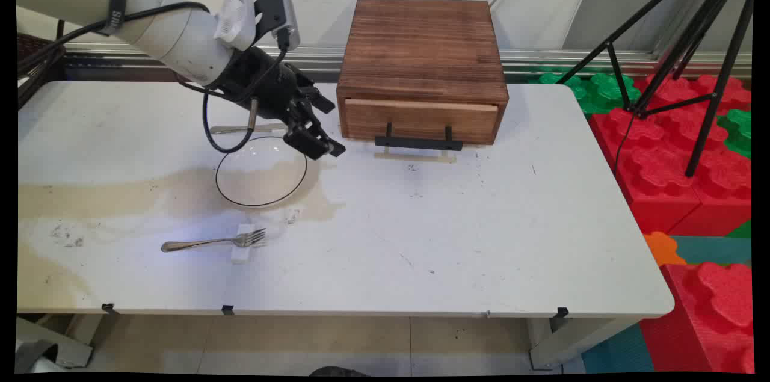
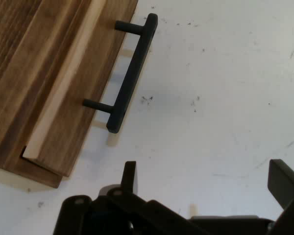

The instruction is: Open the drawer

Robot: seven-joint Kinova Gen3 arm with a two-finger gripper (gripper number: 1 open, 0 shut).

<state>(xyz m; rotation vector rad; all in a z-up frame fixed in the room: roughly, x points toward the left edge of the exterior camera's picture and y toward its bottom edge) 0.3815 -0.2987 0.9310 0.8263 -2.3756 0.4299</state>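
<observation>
My black gripper [image 1: 317, 142] hangs open and empty well above the table, over the right rim of a white plate with a thin black edge [image 1: 261, 172]. It points toward the wooden drawer box [image 1: 422, 63], a short way left of its black bar handle [image 1: 418, 142]. In the hand view the handle [image 2: 132, 73] runs slantwise above the gripper [image 2: 206, 188], with bare tabletop between them. The two fingers [image 2: 130, 177] stand wide apart with nothing between them. The drawer front [image 1: 421, 120] looks shut.
A metal fork [image 1: 213, 242] lies near the table's front left, its tines resting on a small white block [image 1: 243, 246]. Another piece of metal cutlery [image 1: 240, 128] lies behind the plate. A brownish shadow spreads across the table's left. A black tripod [image 1: 692, 51] stands over red and green foam blocks at the right.
</observation>
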